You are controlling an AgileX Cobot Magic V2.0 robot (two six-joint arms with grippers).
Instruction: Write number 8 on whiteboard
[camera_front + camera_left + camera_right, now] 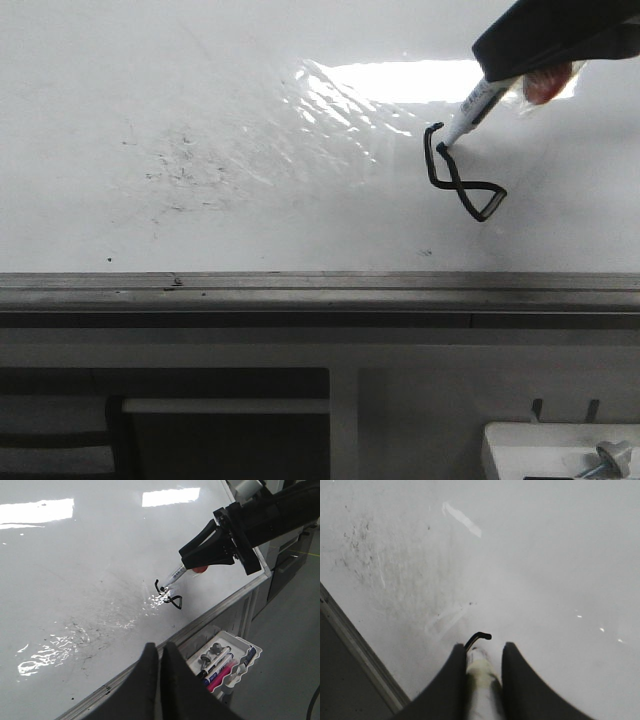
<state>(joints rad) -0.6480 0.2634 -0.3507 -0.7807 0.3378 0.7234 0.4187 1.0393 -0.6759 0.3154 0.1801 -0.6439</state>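
Observation:
The whiteboard lies flat, glossy white with glare. On its right part is the number 8, a thin black angular loop that also shows in the left wrist view. My right gripper is shut on a white marker pen, whose black tip touches the board at the figure's upper loop. In the right wrist view the gripper clamps the pen, and a short curved stroke shows past the tip. My left gripper hangs shut and empty above the board's near edge.
A grey metal ledge runs along the board's near edge. Faint grey smudges mark the left middle. A white tray with several markers hangs below the ledge near the right end. My right gripper reaches in over the board's right end.

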